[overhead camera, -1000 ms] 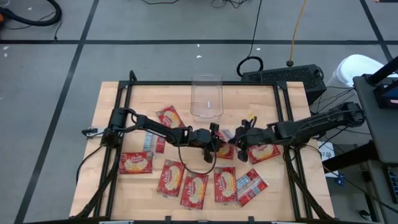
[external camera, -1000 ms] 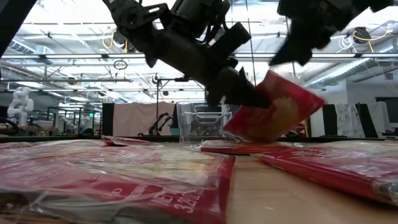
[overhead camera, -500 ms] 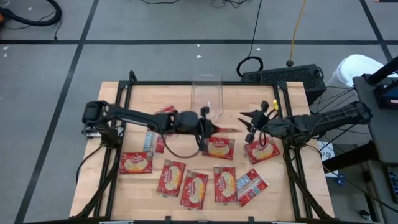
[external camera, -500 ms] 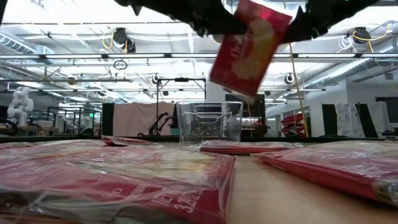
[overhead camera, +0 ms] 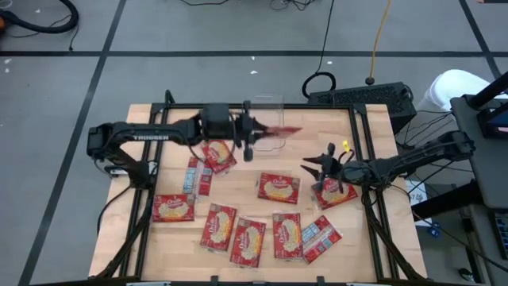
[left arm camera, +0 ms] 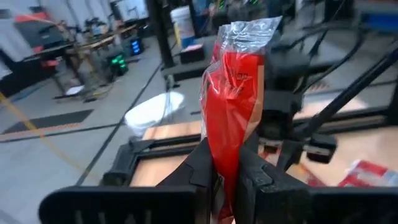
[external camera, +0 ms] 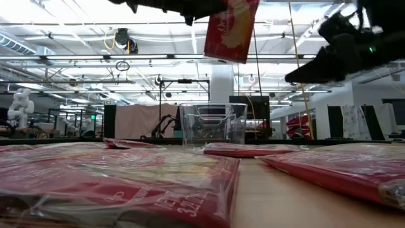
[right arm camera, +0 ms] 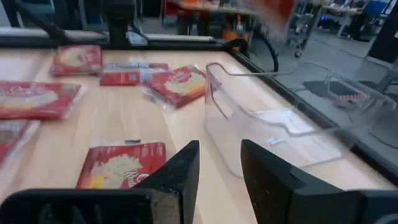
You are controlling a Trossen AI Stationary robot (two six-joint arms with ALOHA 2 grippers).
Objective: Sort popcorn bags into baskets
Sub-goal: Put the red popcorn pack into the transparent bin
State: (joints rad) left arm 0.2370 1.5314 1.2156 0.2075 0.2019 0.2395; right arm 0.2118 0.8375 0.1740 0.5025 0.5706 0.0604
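Wooden desk (overhead camera: 143,119) below: my left tool (overhead camera: 252,132) pinches a popcorn bag (overhead camera: 279,131) above the clear basket (overhead camera: 268,111). I should drop it straight down. My right tool (overhead camera: 316,167) waits at 3 o'clock, fingers apart.

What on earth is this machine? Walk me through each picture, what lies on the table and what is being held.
It is a robot with two dark arms at a wooden table, each ending in a two-finger gripper. One picture looks straight down from above, one looks level across the tabletop, and two come from cameras on the arms' wrists. Red popcorn bags lie flat across the table, and a clear plastic bin stands at its far edge. The left gripper is shut on one popcorn bag, held on edge in the air by the bin. The right gripper is open and holds nothing, hovering over the bags on the right side.
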